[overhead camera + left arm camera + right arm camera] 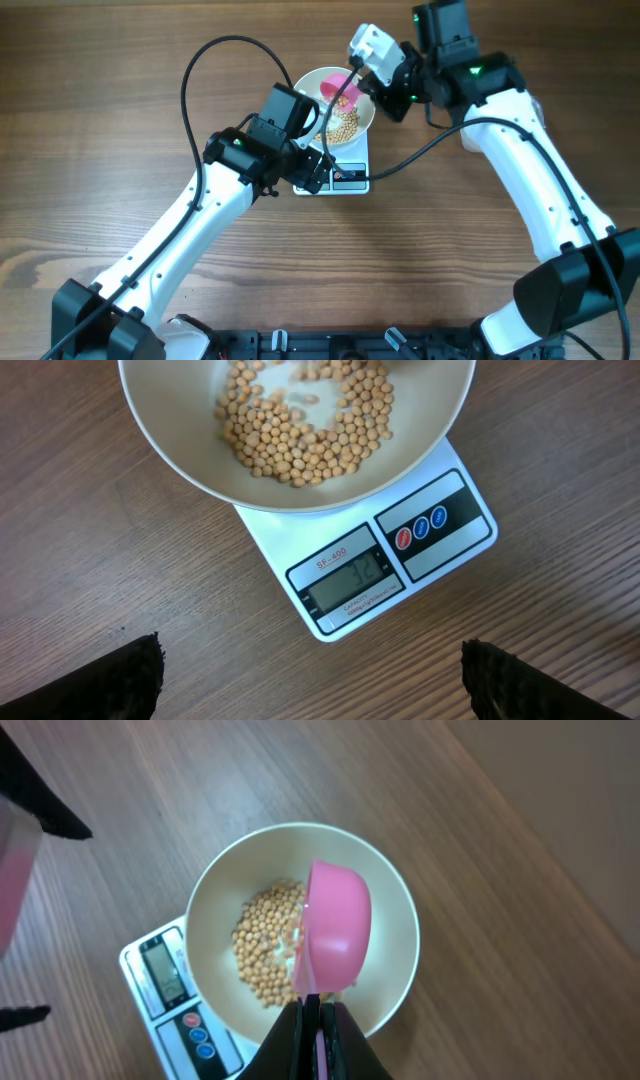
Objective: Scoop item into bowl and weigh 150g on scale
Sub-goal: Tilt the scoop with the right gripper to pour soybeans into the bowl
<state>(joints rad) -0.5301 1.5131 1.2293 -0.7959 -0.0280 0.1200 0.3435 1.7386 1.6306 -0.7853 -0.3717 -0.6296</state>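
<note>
Pink scoop (335, 935) hangs tipped over the white bowl (180, 430), the right gripper (318, 1020) pinched tight on its handle (320, 1045). It hides some of the tan beans (300, 430) heaped in the bowl's bottom. The bowl covers the back end of the scale (450, 550); the screen (355, 582) and buttons (421, 528) at its front edge show. The left gripper (315, 685) hangs over the wooden table (80, 560) by that edge, fingers (130, 675) wide apart, empty.

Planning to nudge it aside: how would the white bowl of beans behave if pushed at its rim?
The bowl looks smooth and rigid, so it would probably slide on the scale rather than flex. Its rim overhangs the scale, so a downward push might tip it. The loose beans would likely roll about.
</note>
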